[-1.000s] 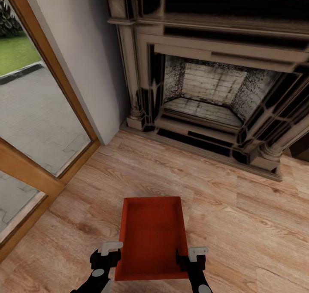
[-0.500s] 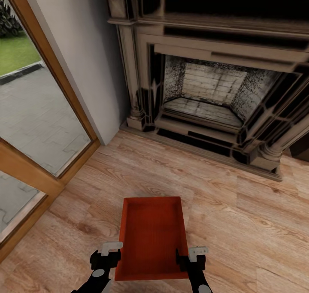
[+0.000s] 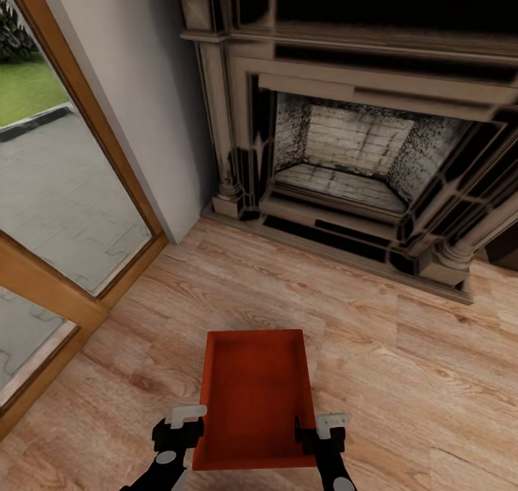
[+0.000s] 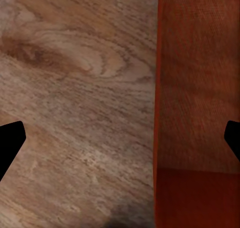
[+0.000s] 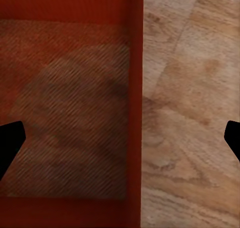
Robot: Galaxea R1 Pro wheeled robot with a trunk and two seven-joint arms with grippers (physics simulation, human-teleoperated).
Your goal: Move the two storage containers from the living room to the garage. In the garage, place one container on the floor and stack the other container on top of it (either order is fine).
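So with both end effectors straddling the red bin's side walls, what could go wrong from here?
1. Both end effectors, left and right, sit near the storage container's near end, so it may tip forward when lifted.
2. The walls look thin; a wall could slip between the wide-open fingers.
3. The fireplace stands close ahead, so turning could clip it.

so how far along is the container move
Early. Nothing looks delivered: one storage container sits on the living room's wood plank floor before the fireplace. In hand: the left gripper and right gripper, both open, straddle its side walls. Left: lifting, carrying to the garage, stacking.
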